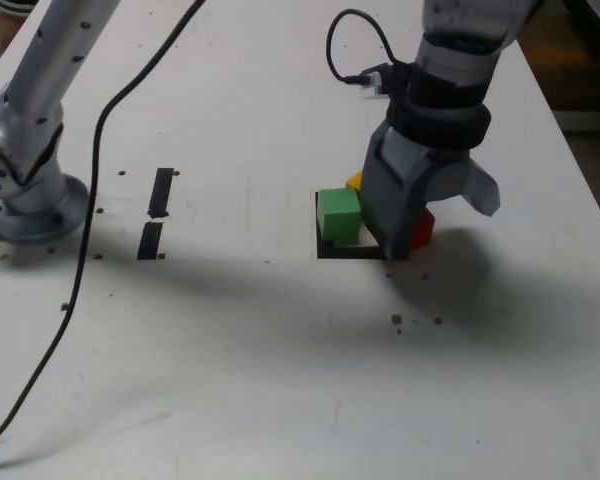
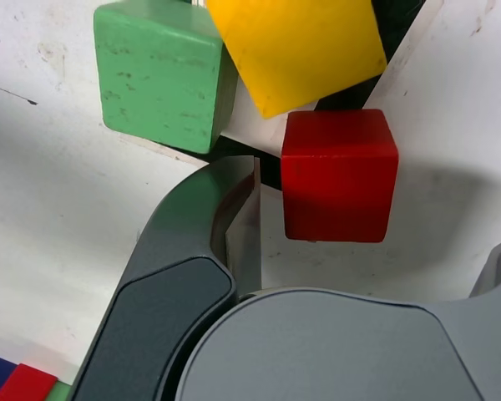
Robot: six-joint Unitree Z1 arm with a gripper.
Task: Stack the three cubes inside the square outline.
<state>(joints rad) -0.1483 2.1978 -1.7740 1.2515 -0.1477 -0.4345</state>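
Note:
My gripper [image 1: 428,236] is down at the table, open, with its jaws on either side of the red cube [image 1: 422,229] and no clear contact. In the wrist view the red cube [image 2: 339,174] sits between the fingers [image 2: 234,225] of the gripper [image 2: 376,209], a narrow gap beside it. The green cube [image 1: 338,213] rests on the square outline [image 1: 348,251], on the exterior view's left side of it. Behind the green one, the yellow cube [image 1: 354,181] is mostly hidden by the gripper. From the wrist, the yellow cube [image 2: 296,46] overlaps the green cube [image 2: 163,73] above the black tape [image 2: 271,163].
Another arm's grey base [image 1: 25,195] stands at the exterior view's left, with a black cable [image 1: 90,170] trailing across the table. Two short black tape strips [image 1: 160,192] [image 1: 150,240] lie left of the cubes. The table edge [image 1: 580,150] runs close on the right.

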